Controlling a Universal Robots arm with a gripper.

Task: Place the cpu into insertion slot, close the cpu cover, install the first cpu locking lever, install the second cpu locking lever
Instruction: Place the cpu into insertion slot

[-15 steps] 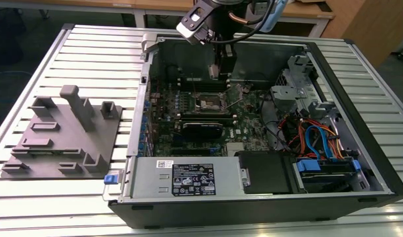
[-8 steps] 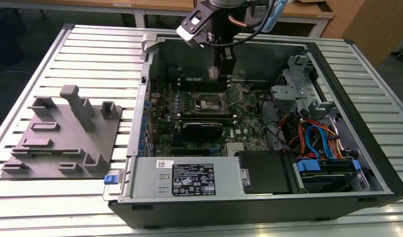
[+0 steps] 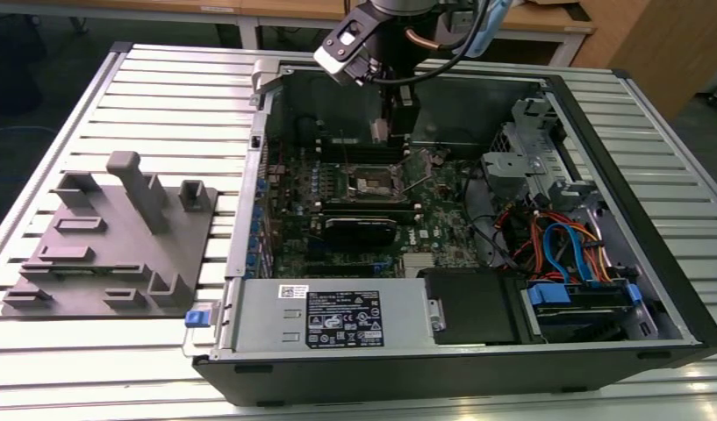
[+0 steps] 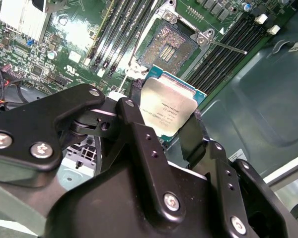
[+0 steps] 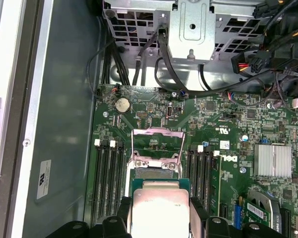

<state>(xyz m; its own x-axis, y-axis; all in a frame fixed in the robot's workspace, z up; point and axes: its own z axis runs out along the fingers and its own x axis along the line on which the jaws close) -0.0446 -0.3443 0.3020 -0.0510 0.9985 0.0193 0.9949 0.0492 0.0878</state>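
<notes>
Cpu (image 4: 169, 110) (image 5: 160, 210): one small flat square, dull silver-grey metal lid with rounded corners and faint print, seated on a green substrate whose edge shows around the lid. It is clamped in the gripper (image 4: 164, 124) (image 5: 160, 224), with two matte black fingers (image 4: 133, 116) pressing on opposite edges. It is held clear of the board, just short of the insertion slot (image 4: 166, 47) (image 3: 370, 181) and not yet seated. The slot stands open: a square socket with a silvery rim, a fine glinting contact field and a dark centre. Cpu cover (image 5: 157, 131): one thin bright metal frame with a large square window, raised on its hinge at the far side of the socket. One locking lever (image 4: 227, 47), a thin steel wire rod, sticks out free beside the socket. Two banks of long black memory slots (image 5: 108, 178) flank the socket on the green motherboard (image 5: 223, 114), which also carries one finned silver heatsink (image 5: 273, 161). In the exterior view the board lies in one open black tower case (image 3: 639, 263) on a ribbed aluminium table (image 3: 159, 96). One grey moulded fixture (image 3: 112, 241) sits to the exterior view's left.
</notes>
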